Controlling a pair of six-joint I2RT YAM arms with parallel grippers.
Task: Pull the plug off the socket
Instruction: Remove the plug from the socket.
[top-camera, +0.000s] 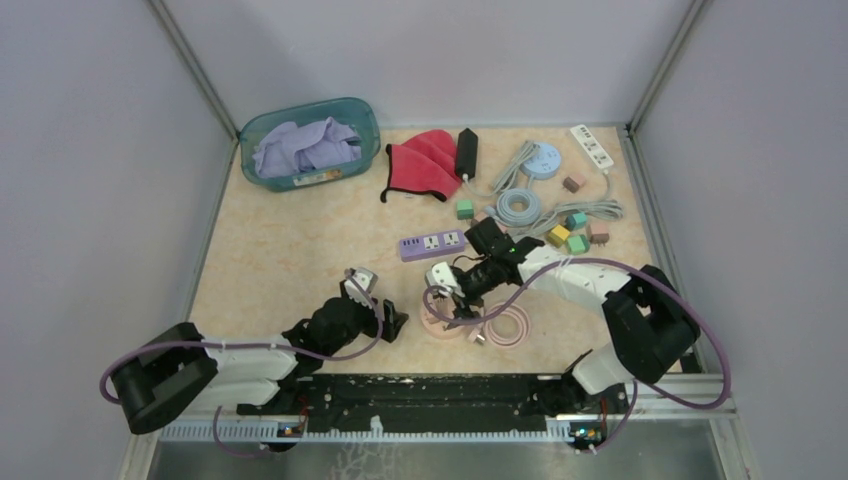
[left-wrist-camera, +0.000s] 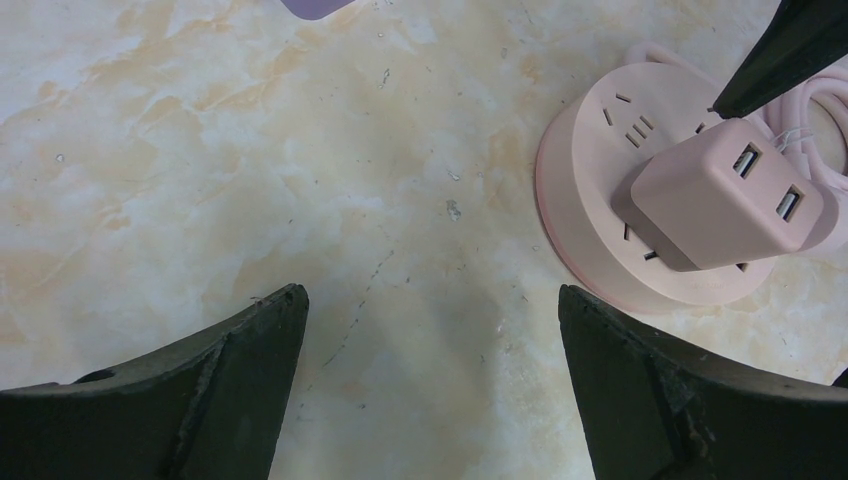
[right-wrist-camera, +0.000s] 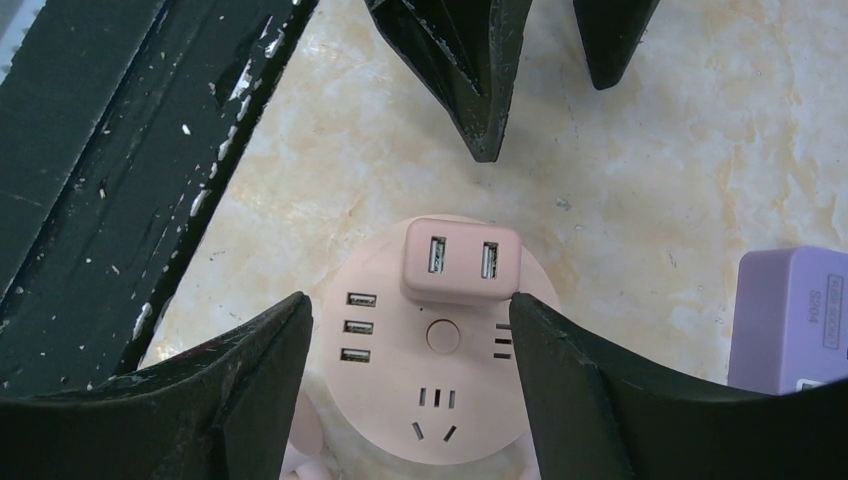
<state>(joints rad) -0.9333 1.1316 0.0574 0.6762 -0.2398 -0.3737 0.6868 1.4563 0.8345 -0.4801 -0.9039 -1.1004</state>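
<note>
Plug (right-wrist-camera: 461, 262) sits in socket (right-wrist-camera: 400, 392); basket (top-camera: 312, 181) holds cloth (top-camera: 305, 148).

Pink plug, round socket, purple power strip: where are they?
Pink plug (right-wrist-camera: 461, 262): right wrist view, its USB face.
Round socket (right-wrist-camera: 440, 372): right wrist view, its flat top.
Purple power strip (top-camera: 431, 244): top external view, middle.

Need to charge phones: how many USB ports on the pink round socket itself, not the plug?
3: top port, middle port, bottom port, in a column left of the button on the pink round socket. Fingers of the right hand may hide more.
</note>
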